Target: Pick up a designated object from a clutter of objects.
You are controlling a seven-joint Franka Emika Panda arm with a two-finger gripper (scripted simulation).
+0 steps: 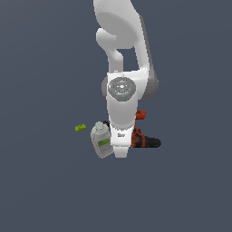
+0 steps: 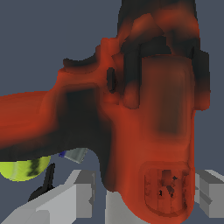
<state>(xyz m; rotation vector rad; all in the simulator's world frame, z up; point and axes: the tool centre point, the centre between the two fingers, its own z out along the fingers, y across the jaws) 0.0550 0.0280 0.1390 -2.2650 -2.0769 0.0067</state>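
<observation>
In the exterior view, the white robot arm (image 1: pixel 121 68) came down from the upper middle of the frame and ended a little below the centre. Its lower white part covered the tool, so the fingers were not visible there. The red-orange and black cordless power drill (image 1: pixel 144 139) lay on the plain dark grey table (image 1: pixel 45 190) just to the right of the arm's end. Its black chuck (image 1: pixel 155 142) pointed to the right of the frame, and its boxy red battery base (image 1: pixel 141 114) showed a little higher, at the arm's edge. The pale grey plastic bottle with a green label (image 1: pixel 101 140) lay tilted just to the left of the arm's end. The tiny green block (image 1: pixel 80 128) lay further left, apart from the bottle.

In the wrist view, the drill (image 2: pixel 148 118) filled most of the frame, very close to the camera and blurred. The light grey fingers (image 2: pixel 70 199) of the tool (image 2: pixel 144 197) stood at the lower edge of the frame, one on each side of the rounded red end of the drill. The tool was opened wide. I could not tell whether the fingers touched the drill. The small yellow-green ball (image 2: pixel 24 168) showed in the lower left of the frame, under the drill's long red part. A small grey piece (image 2: pixel 76 154) lay beside the ball, and a thin dark bit (image 2: pixel 43 186) stood below it.
</observation>
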